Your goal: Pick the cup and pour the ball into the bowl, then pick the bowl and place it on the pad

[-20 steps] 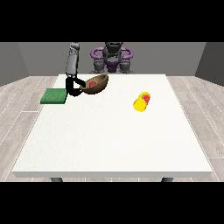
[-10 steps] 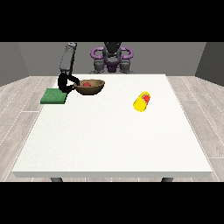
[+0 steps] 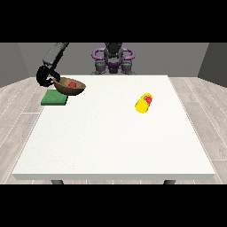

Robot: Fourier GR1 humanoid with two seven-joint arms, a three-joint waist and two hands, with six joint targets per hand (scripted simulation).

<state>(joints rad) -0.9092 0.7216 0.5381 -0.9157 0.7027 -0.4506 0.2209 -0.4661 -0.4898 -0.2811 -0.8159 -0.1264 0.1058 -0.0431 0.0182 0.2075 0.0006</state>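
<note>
Gripping the rim of the brown bowl [image 3: 70, 87], the hand at the view's left [image 3: 45, 76] had its fingers curled round it, held above the table's [image 3: 115, 146] far left corner. A red ball [image 3: 72, 84] sat inside. Green pad [image 3: 54, 98] lay just beneath, partly overlapped by the bowl. Yellow cup [image 3: 144, 103] lay tipped, well apart toward the right edge.

Large white table [image 3: 115, 146] (grey wood-plank floor [image 3: 208, 128] around it)
</note>
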